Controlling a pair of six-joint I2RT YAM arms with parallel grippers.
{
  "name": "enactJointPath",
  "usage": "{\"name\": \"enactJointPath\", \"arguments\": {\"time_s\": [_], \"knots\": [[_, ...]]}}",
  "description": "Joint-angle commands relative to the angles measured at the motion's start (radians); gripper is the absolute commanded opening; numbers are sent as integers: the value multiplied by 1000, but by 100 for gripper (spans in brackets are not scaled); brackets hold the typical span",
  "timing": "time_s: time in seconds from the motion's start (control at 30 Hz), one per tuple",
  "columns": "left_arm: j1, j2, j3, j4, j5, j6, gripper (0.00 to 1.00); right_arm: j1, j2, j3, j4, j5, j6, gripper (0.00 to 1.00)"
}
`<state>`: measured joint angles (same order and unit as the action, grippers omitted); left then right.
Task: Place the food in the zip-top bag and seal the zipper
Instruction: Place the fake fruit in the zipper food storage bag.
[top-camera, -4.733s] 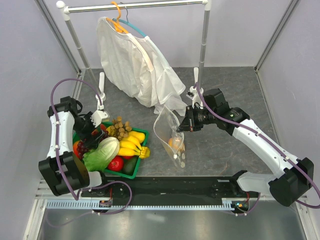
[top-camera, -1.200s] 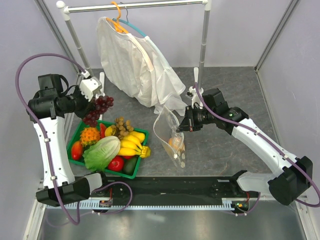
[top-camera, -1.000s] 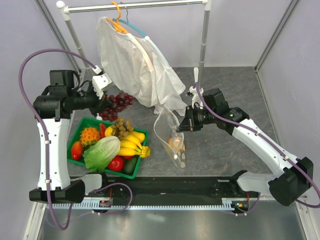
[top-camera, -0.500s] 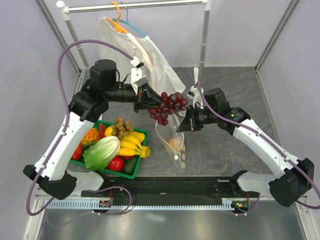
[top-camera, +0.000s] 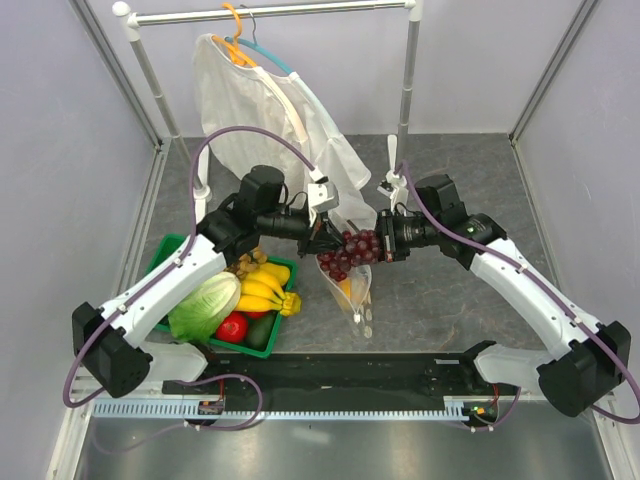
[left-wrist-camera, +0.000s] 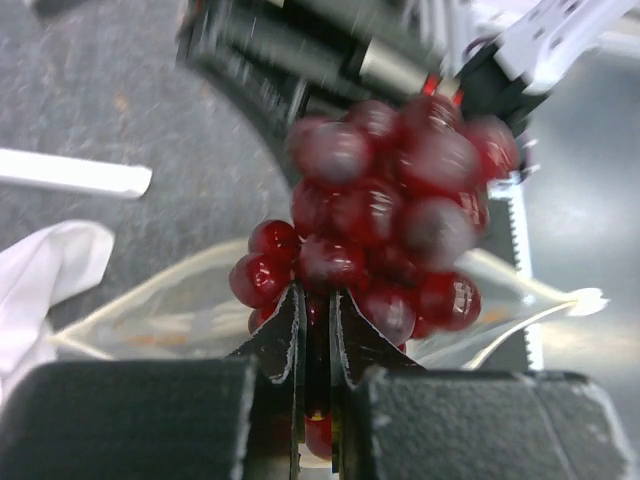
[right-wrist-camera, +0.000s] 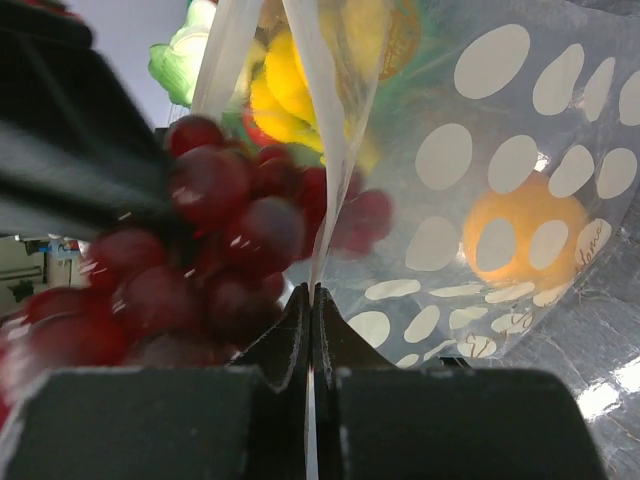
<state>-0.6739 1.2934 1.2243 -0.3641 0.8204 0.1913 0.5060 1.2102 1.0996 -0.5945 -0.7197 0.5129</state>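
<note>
Left of the zip-top bag (top-camera: 358, 290), a green basket (top-camera: 168, 243) sits on the desk (top-camera: 450, 170). An orange-red peach (right-wrist-camera: 530, 230) lies inside the bag. At the bag's open mouth hangs the grape bunch (top-camera: 350, 250), pinched between the almost closed fingers of the left end effector (top-camera: 325, 238). The right end effector (top-camera: 385, 243) is clamped tight on the bag's upper edge. A white garment (top-camera: 270, 130) hangs behind the bag.

The grape bunch (top-camera: 347, 253) sits just ahead of the left gripper (top-camera: 325, 242), between it and the facing right gripper (top-camera: 376, 246). Under the right gripper hangs the zip-top bag (top-camera: 356, 300), with the peach-like ball (top-camera: 345, 288) inside. The basket (top-camera: 168, 245) lies behind the left gripper.
</note>
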Motion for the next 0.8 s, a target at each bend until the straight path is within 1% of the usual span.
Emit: {"name": "enactJointPath", "arguments": {"time_s": [0.0,0.1,0.13,0.17,0.23,0.27,0.3,0.33,0.43,0.53,0.63,0.77], "knots": [[2,-74,-45,59,-92,176,2,-14,-37,16,2,-67,-2,0],[2,-85,-52,5,-109,243,2,-23,-38,14,-4,-76,-7,0],[2,-85,-51,-7,-121,250,4,-24,-38,14,-5,-80,-7,0],[2,-80,-46,-33,-131,250,14,-27,-38,17,-4,-83,-7,0],[2,-53,-7,-82,-135,255,28,-29,-37,19,-5,-87,-8,0],[2,-45,12,-107,-130,261,40,-29,-34,19,-4,-89,-8,0],[2,-37,48,-154,-126,260,46,-30,-32,20,-5,-90,-8,0],[2,-29,63,-168,-121,258,54,-30,-34,22,-5,-90,-11,0],[2,-40,93,-210,-124,251,64,-34,-31,17,-7,-93,-14,0],[2,-84,101,-225,-130,211,70,-38,-35,22,-10,-96,-17,0],[2,-141,69,-255,-132,180,71,-41,-44,17,-16,-95,-24,0],[2,-219,-29,-279,-147,213,72,-44,-41,13,-21,-95,-30,0]]}}
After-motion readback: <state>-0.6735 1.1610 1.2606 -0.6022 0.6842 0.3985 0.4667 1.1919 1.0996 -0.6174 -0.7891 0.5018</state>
